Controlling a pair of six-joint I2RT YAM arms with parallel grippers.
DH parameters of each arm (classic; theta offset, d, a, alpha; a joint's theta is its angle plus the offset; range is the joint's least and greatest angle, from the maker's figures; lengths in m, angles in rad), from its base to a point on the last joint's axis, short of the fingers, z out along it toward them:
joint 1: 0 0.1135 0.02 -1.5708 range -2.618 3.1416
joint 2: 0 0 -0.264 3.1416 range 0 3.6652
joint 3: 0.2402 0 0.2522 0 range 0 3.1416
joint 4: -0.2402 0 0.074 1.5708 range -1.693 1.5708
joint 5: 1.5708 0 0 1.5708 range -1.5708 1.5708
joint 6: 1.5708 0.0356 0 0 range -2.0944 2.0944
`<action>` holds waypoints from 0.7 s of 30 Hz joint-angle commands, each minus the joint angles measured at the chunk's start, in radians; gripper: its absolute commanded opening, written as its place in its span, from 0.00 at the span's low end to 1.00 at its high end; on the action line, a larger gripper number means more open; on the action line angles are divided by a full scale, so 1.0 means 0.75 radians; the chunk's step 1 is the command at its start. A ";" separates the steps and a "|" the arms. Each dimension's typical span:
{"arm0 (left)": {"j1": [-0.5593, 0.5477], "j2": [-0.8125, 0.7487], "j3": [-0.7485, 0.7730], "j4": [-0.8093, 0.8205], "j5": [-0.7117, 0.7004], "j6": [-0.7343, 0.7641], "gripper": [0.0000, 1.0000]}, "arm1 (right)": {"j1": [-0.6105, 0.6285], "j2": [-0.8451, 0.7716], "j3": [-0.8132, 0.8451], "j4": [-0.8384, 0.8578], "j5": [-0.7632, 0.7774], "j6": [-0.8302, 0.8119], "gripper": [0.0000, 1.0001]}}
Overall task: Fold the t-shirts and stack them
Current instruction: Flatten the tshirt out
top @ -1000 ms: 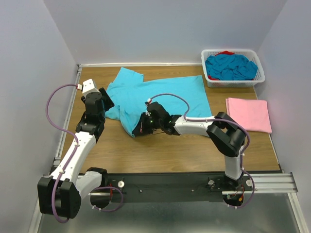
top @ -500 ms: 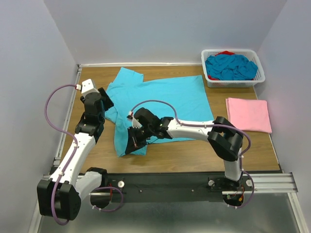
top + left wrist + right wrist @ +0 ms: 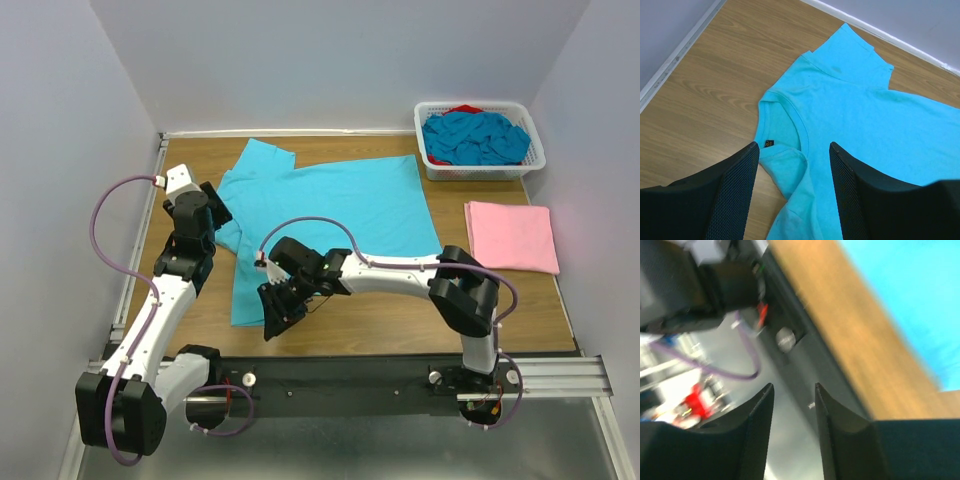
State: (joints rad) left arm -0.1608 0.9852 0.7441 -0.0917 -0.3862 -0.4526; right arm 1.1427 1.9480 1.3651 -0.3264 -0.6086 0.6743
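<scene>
At the near edge of the brown wooden table (image 3: 400, 310), the right gripper (image 3: 274, 316) hangs low with its jaws partly apart and nothing between them (its wrist view shows bare wood, the black metal rail (image 3: 350, 380), some turquoise cloth beyond the wood and blur).

- 1 bright turquoise short-sleeved cloth t-shirt (image 3: 340, 205) lies spread mid-table. Its left side is drawn down in a long flap that ends just beside the right gripper.
- The left gripper (image 3: 794, 147) hovers over the collar, jaws wide and empty.
- 1 pale pink t-shirt (image 3: 512, 236) lies folded flat at the right.
- More crumpled turquoise t-shirts (image 3: 475, 138) fill the white lattice plastic basket (image 3: 478, 171) at the far right.

Risks, as I judge them:
- The flap looks skewed, so a fold made from it would come out crooked.
- The sleeve below the collar is bunched and could get creased into the fold.
- An open finger so close to the hem could snag the cloth on lifting and drag the flap out of line.
- The flap's end is near the table edge, so a nudge might send it over.
</scene>
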 commanded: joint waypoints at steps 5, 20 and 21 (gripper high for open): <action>0.006 -0.094 0.034 -0.088 -0.148 -0.008 0.66 | 0.006 0.082 0.229 -0.070 0.625 -0.346 0.47; 0.006 -0.369 0.390 -0.591 -0.056 -0.074 0.66 | 0.061 0.550 0.691 -0.070 0.856 -0.809 0.44; 0.006 -0.371 0.403 -0.600 -0.054 -0.069 0.66 | 0.072 0.561 0.691 -0.070 0.867 -0.843 0.44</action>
State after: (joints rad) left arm -0.1600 0.7170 0.9981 -0.4480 -0.4370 -0.5022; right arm 1.1580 2.3257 1.8370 -0.3626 -0.0296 0.1471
